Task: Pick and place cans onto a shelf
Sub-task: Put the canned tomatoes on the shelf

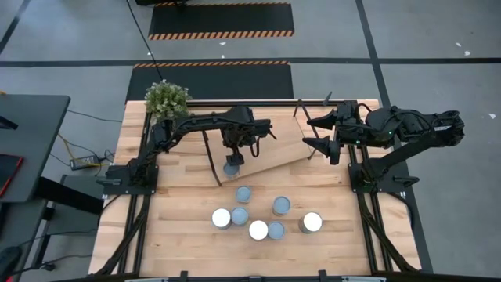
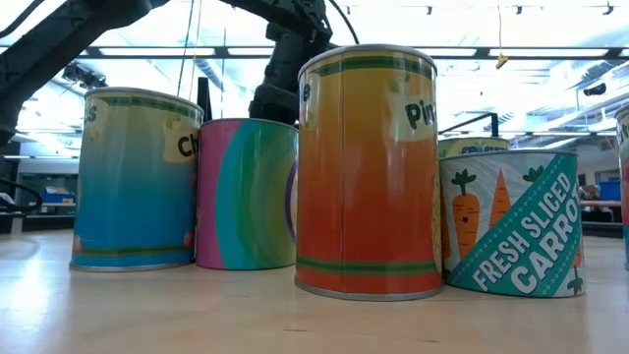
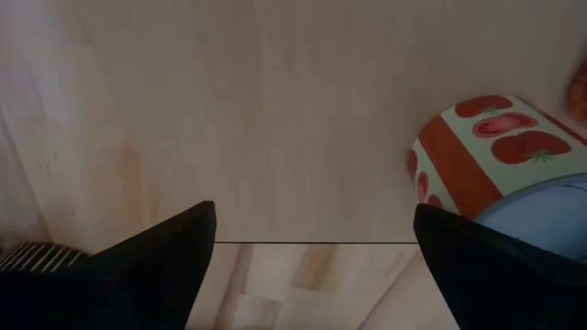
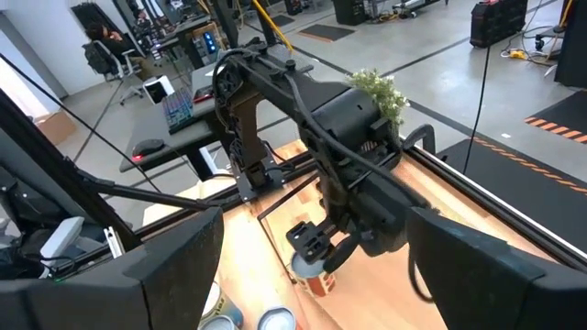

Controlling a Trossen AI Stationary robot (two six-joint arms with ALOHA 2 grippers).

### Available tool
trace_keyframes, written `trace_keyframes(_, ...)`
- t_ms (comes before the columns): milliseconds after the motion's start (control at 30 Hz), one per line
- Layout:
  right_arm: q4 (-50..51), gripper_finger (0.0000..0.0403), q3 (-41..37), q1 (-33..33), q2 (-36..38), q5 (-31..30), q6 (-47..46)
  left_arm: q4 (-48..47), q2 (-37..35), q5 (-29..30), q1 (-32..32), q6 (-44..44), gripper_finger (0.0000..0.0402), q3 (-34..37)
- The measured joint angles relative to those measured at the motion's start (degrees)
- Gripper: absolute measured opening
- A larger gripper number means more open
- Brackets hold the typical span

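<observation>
My left gripper (image 1: 232,159) is open and hangs above the near edge of the tilted light-wood shelf (image 1: 274,149). A can with a tomato label and a blue-grey top (image 3: 491,151) stands upright just past one of its fingers. It is not between them. The same can shows in the high view (image 1: 232,168) and in the right wrist view (image 4: 312,278) under the left gripper (image 4: 316,240). Several more cans (image 1: 258,229) stand upright on the tabletop nearer the front. My right gripper (image 1: 315,131) is open and empty at the shelf's right end.
A potted green plant (image 1: 167,98) stands at the table's far left corner. In the low view the standing cans (image 2: 369,167) fill the foreground. The black frame end of the shelf (image 1: 210,157) lies left of my left gripper. Bare tabletop (image 1: 172,227) lies at the near left.
</observation>
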State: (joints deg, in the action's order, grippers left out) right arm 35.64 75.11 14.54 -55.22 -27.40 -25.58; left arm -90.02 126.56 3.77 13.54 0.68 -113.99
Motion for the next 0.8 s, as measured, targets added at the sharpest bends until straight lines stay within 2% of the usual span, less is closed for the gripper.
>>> trace_keyframes(200, 0.67, 0.0348, 0.02, 0.77, -0.02, 0.01, 0.35, 0.02, -0.13, 2.31, 0.09, -0.06, 0.0375, 0.00)
trace_keyframes(367, 3.89, 0.0348, 0.02, 1.30, -0.02, 0.02, -0.24, -0.02, -3.43, 2.90, 0.68, -0.89, 0.0375, -0.02)
trace_keyframes(467, 4.02, 0.0348, 0.02, 1.30, -0.02, -0.02, -0.34, 0.05, -5.35, 1.64, 0.60, -0.25, 0.0375, 0.00)
trace_keyframes(600, 3.93, 0.0348, 0.02, 1.30, -0.02, -0.60, 0.09, 0.18, -8.66, -5.11, -0.94, 1.71, 0.0375, -0.02)
trace_keyframes(800, 3.60, 0.0348, 0.02, 1.30, 0.00, -1.49, 0.71, 0.68, -9.35, -4.68, -6.54, 3.14, 0.0375, -0.02)
